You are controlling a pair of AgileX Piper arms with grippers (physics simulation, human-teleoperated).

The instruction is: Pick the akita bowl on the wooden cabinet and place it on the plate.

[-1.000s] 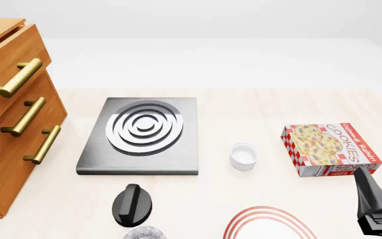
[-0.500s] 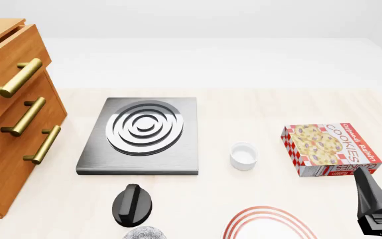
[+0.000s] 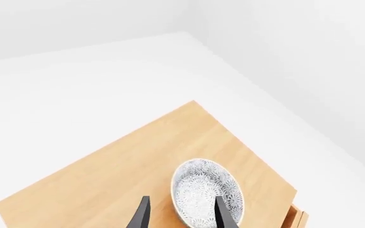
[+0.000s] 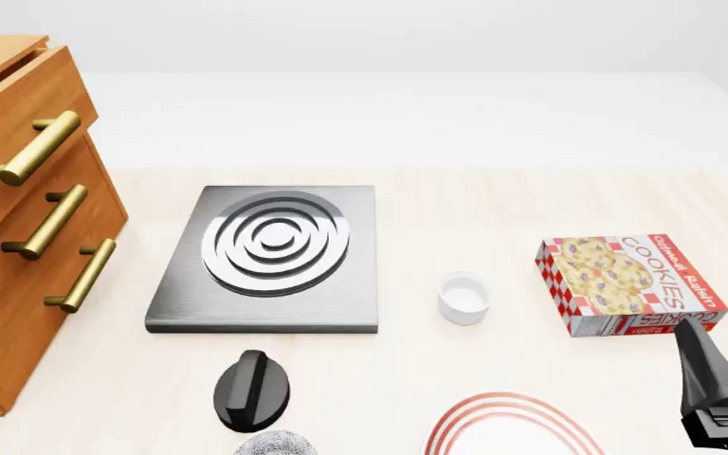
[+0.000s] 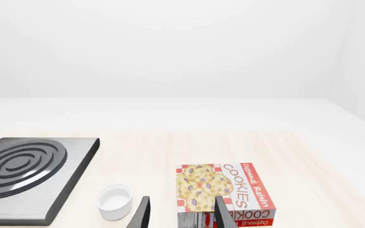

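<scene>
In the left wrist view the akita bowl (image 3: 201, 190), white with a fine grey speckled pattern, stands upright on the top of the wooden cabinet (image 3: 119, 175) near a corner. My left gripper (image 3: 182, 216) hovers above it, open. One finger (image 3: 224, 216) overlaps the bowl's inside and the other lies beside the bowl, over bare wood. In the front view the cabinet (image 4: 23, 237) fills the left side and its top is barely seen. The plate (image 4: 510, 427), white with red rings, lies at the near edge. My right gripper (image 4: 696, 346) is open and holds nothing, near the cookie box.
A grey stove (image 4: 269, 256) lies in the middle, with a small white cup (image 4: 464, 296) and a cookie box (image 4: 629, 282) to its right. A black rounded part (image 4: 253, 389) and a grey speckled round thing (image 4: 276, 444) sit at the near edge, left of the plate.
</scene>
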